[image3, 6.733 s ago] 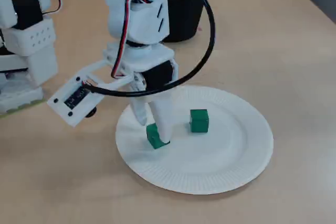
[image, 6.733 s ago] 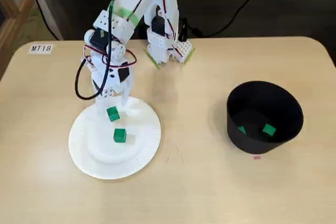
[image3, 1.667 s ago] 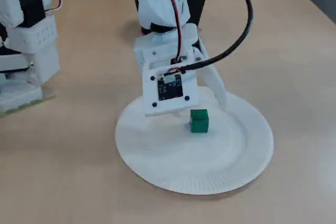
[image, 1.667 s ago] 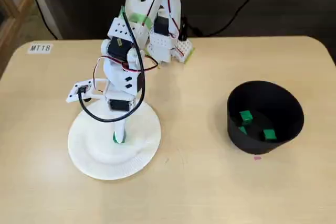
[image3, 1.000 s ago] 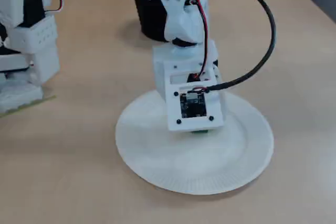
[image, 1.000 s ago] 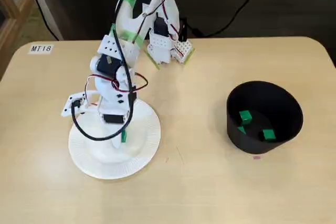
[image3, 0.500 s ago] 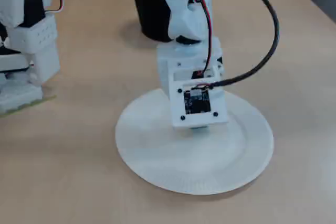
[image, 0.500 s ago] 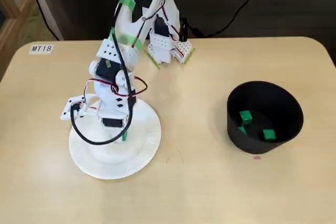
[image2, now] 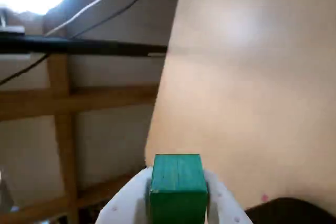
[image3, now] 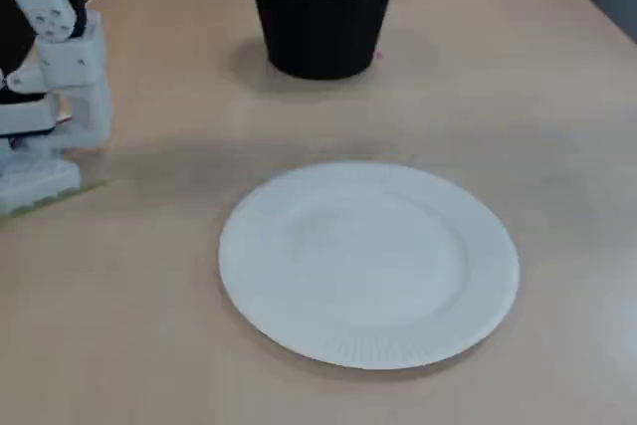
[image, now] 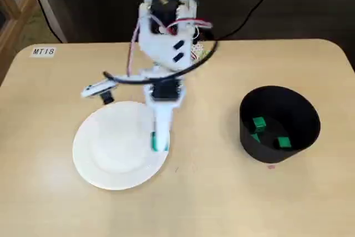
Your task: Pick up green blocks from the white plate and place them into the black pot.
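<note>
My gripper [image: 158,144] hangs above the right rim of the white plate [image: 108,148], shut on a green block [image: 153,140]. The wrist view shows that same green block [image2: 178,186] squeezed between two white fingers [image2: 222,207]. Nothing lies on the white plate [image3: 368,266] in either fixed view. At the right of a fixed view stands the black pot [image: 304,116], holding three green blocks [image: 258,122]. In the other fixed view the black pot [image3: 320,17] is at the back, and the gripper is out of frame.
The arm's white base [image3: 50,87] stands at the left edge in a fixed view. A label reading MT18 [image: 43,51] is stuck near the table's far left corner. A small pink mark [image: 271,166] lies just in front of the pot.
The gripper closed on the last green block on the plate, lifted it and swung right to the plate's edge. The plate is now bare, and the gripper has left the low fixed view.
</note>
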Available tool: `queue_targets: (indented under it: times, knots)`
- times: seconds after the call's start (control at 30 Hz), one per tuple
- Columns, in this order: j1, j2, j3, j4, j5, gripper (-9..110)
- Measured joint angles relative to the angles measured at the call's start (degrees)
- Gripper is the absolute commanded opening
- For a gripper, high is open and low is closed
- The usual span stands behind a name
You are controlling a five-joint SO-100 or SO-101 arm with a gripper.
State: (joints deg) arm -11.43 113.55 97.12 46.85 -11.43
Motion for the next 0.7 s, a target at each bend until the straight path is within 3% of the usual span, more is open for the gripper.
queue_targets:
  times: [0.37,0.7]
  knots:
    - [-24.8,16.3,27.9,-18.1,11.2,-2]
    - [-29.2,12.7,37.7,-30.7,13.6,-2]
